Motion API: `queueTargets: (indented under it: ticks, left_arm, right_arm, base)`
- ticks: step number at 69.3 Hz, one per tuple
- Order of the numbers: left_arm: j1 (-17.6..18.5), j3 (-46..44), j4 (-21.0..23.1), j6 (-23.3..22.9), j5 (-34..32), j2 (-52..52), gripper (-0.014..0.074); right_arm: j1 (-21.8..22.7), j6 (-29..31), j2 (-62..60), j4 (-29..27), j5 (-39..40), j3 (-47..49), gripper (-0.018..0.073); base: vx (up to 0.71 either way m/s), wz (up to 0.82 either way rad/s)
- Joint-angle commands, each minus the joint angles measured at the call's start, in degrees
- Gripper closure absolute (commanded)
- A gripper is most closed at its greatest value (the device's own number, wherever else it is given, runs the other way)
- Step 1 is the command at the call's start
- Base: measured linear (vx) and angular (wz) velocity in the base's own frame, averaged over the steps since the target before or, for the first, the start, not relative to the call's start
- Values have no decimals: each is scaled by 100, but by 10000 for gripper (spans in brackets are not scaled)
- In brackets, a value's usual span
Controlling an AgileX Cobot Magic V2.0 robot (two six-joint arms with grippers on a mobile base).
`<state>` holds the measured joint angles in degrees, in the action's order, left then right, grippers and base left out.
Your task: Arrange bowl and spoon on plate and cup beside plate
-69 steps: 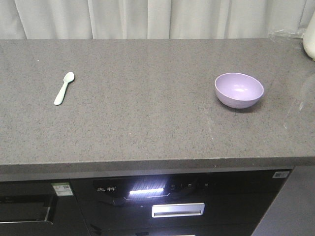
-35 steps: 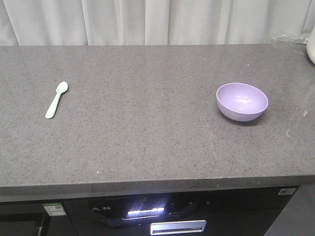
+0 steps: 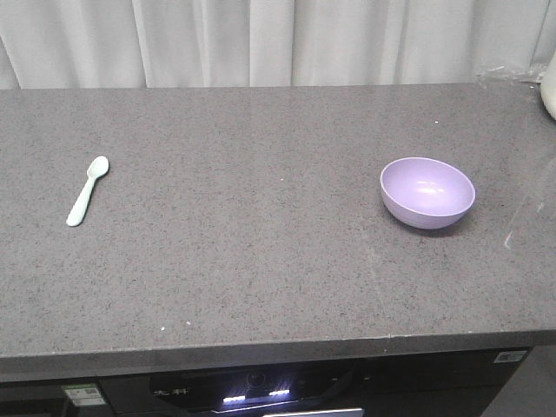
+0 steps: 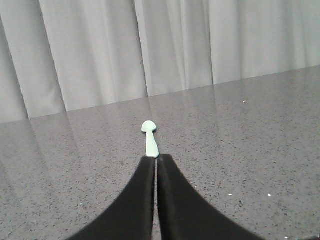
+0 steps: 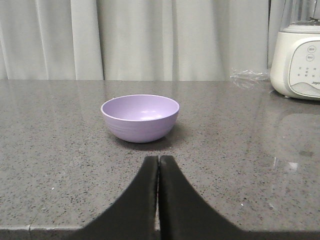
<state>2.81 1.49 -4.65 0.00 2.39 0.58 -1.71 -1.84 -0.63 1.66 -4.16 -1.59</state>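
Note:
A lavender bowl (image 3: pixel 427 191) (image 5: pixel 140 117) stands upright on the right of the grey countertop (image 3: pixel 261 226). A mint-green spoon (image 3: pixel 87 190) (image 4: pixel 149 138) lies flat on the left, scoop toward the curtain. My left gripper (image 4: pixel 155 158) is shut and empty, its tips well short of the spoon's handle end. My right gripper (image 5: pixel 159 158) is shut and empty too, a short way in front of the bowl. Neither gripper shows in the front view. The plate and the cup are out of view.
A white blender base (image 5: pixel 296 64) stands at the far right of the counter, with crinkled clear plastic (image 5: pixel 249 77) beside it. White curtains (image 3: pixel 278 39) hang behind the counter. The counter's front edge (image 3: pixel 261 354) runs above a dark appliance with lit controls.
The front view has shifted: the bowl and spoon sit lower in the frame, the spoon further left, and less of the appliance below the counter shows. Neither object has moved on the counter.

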Motion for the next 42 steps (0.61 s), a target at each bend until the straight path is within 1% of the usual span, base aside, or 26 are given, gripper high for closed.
queueTargets:
  ticks: [1, 42]
  left_arm:
    - [-15, -47, 41, 0, -428, 83, 603]
    - [-15, -47, 41, 0, -428, 83, 603]
  right_arm:
    - [28, 3, -57, 15, 416, -23, 565]
    - [28, 3, -57, 15, 416, -23, 565]
  base:
    - [4, -1]
    - [4, -1]
